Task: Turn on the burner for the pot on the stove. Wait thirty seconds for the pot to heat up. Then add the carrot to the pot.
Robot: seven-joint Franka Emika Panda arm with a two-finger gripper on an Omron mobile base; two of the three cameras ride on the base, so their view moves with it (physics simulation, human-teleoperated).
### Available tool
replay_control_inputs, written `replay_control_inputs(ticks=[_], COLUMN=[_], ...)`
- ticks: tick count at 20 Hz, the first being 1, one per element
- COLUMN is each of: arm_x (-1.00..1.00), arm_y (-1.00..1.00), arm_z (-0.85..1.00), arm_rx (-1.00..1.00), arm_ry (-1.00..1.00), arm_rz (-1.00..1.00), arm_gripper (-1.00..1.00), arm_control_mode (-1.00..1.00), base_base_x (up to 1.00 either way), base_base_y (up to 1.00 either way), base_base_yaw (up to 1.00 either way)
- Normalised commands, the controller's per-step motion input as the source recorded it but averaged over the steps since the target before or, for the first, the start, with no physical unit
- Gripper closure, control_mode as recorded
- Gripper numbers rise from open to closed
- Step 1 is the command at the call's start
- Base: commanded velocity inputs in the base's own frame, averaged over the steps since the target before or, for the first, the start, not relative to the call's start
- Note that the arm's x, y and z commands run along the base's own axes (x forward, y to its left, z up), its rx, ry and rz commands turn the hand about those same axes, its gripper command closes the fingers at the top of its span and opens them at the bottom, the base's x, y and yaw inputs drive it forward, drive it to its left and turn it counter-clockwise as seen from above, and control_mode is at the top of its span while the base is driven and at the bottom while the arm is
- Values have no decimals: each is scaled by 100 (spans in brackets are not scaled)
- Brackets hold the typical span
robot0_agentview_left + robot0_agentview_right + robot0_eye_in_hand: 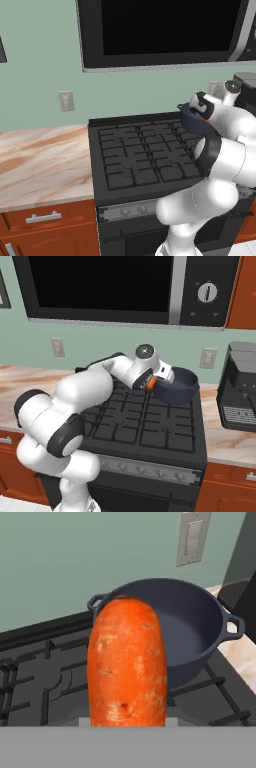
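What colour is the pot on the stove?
Dark blue-grey pot, clearest in the hand view.

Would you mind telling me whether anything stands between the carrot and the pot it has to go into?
Nothing visible does. The gripper holds the carrot beside the rim of the pot. The pot is open, with no lid and nothing inside, and the hand view shows only stove grate between them.

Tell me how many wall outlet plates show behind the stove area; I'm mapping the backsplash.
2: one wall plate above the counter left of the stove, another plate right of the pot, beside the black appliance. The arm may hide more.
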Motion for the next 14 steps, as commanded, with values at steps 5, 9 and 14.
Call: replay_control_inputs(ticks=[5,9,14], arm_x=[43,39,25], arm_y=[-28,-31,-25], arm_z=[0,2,3], arm_rx=[0,0,0], arm_ry=[-5,0,0], arm_rz=[0,0,0], arm_gripper=[100,100,100], arm_control_mode=[-100,-100,-100], base_base_x=[0,0,0], base_base_y=[0,0,0], base_base_yaw=[0,0,0])
